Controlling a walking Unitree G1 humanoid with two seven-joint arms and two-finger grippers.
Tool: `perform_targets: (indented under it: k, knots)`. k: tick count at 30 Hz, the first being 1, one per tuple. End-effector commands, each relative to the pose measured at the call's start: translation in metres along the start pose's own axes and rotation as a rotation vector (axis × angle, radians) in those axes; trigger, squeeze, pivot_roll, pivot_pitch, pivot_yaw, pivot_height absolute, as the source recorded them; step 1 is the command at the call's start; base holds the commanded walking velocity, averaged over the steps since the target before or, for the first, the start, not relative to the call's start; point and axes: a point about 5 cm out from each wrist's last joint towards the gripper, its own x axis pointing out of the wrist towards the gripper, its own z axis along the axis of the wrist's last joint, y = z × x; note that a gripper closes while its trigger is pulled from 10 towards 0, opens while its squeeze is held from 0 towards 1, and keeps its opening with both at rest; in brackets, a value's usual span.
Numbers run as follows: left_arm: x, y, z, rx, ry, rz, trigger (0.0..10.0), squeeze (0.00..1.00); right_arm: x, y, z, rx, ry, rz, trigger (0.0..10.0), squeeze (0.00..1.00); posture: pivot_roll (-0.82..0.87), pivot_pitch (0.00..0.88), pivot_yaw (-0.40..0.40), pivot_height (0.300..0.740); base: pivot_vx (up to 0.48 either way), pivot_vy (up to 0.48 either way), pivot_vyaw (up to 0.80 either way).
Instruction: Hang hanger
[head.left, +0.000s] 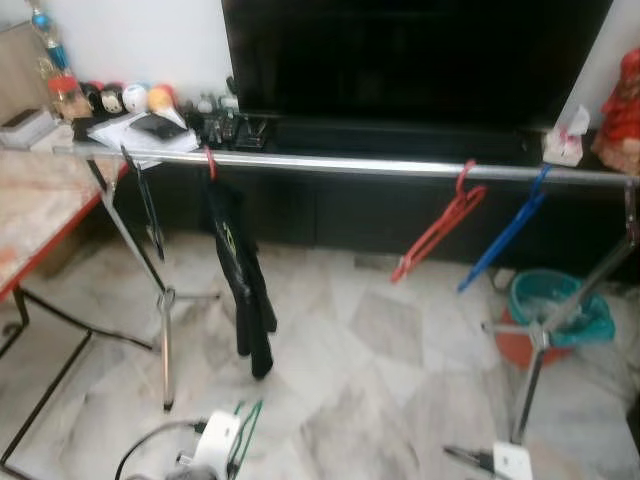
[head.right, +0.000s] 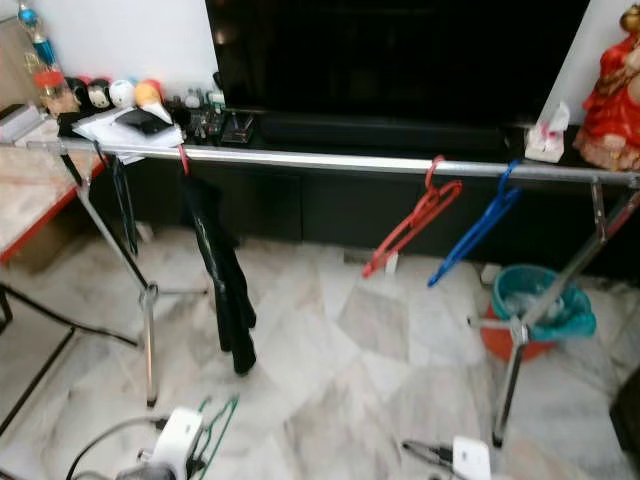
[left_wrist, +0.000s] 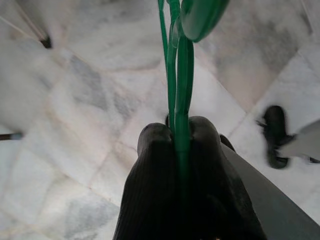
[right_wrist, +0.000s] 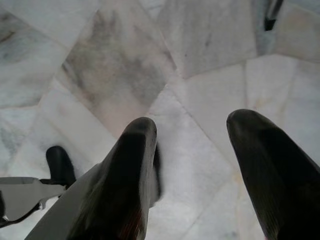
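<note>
1. Underfoot, a pale marbled tile floor (head.left: 380, 400) spreads across the room, with a big dark television (head.left: 410, 60) against the white wall behind a low black cabinet.
2. A long silver clothes rail (head.left: 400, 166) runs across in front of me on crossed metal legs; a red-edged table (head.left: 40, 215) stands at my left, and a teal bin (head.left: 560, 305) sits near the rail's right legs.
3. On the rail hang a black garment (head.left: 240, 275), a red hanger (head.left: 440, 225) and a blue hanger (head.left: 505, 235), the last two side by side and tilted.
4. The green hanger (left_wrist: 177, 75) is low down at my left, well below the rail, clamped in my left gripper (left_wrist: 181, 132), whose fingers are pressed together on its thin wire.
5. My right gripper (right_wrist: 192, 130) points at the floor, fingers spread wide apart and holding nothing.
</note>
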Motion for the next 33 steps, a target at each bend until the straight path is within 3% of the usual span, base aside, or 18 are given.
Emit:
perform_targets:
  k: [1,11,12,14,16,19,26,29,33]
  knots:
    - [0.001,-0.004,0.0,0.012,0.005,-0.006,10.0,0.0,-0.001,-0.005,-0.001,-0.003,0.006,-0.014,10.0,0.0,0.0,0.0,0.036,0.74,0.0,-0.334,0.0]
    - [0.001,0.001,0.012,0.036,-0.059,0.031,10.0,0.0,-0.001,-0.006,-0.002,-0.003,0.005,-0.015,10.0,0.0,0.0,0.0,0.037,0.74,0.0,-0.033,0.0]
    - [-0.002,0.014,0.032,0.056,-0.176,0.106,10.0,0.0,-0.001,-0.006,-0.002,0.0,0.003,-0.016,10.0,0.0,0.0,0.0,0.037,0.74,0.0,0.0,0.0]
    - [-0.005,0.024,0.048,0.035,-0.277,0.156,10.0,0.0,-0.001,-0.006,-0.002,0.001,0.003,-0.017,10.0,0.0,0.0,0.0,0.037,0.74,0.0,0.0,0.0]
    - [-0.006,0.026,0.051,0.027,-0.299,0.164,10.0,0.0,-0.001,-0.006,-0.002,0.001,0.003,-0.017,10.0,0.0,0.0,0.0,0.037,0.74,0.0,0.0,0.0]
    - [-0.014,0.031,0.076,0.06,-0.478,0.195,10.0,0.0,-0.001,-0.007,-0.003,-0.003,0.004,-0.016,10.0,0.0,0.0,0.0,0.037,0.74,0.0,0.0,0.0]
    - [-0.024,0.031,0.088,0.087,-0.626,0.218,10.0,0.0,-0.001,-0.007,-0.003,-0.001,0.0,-0.016,10.0,0.0,0.0,0.0,0.04,0.74,0.0,0.0,0.0]
    - [-0.03,0.029,0.09,0.058,-0.7,0.206,10.0,0.0,-0.002,-0.007,-0.004,-0.002,-0.001,-0.018,10.0,0.0,0.0,0.0,0.039,0.74,0.0,0.0,0.0]
    - [-0.033,0.027,0.091,0.054,-0.728,0.192,10.0,0.0,-0.002,-0.008,-0.004,-0.005,0.0,-0.02,10.0,0.0,0.0,0.0,0.037,0.74,0.0,0.0,0.0]
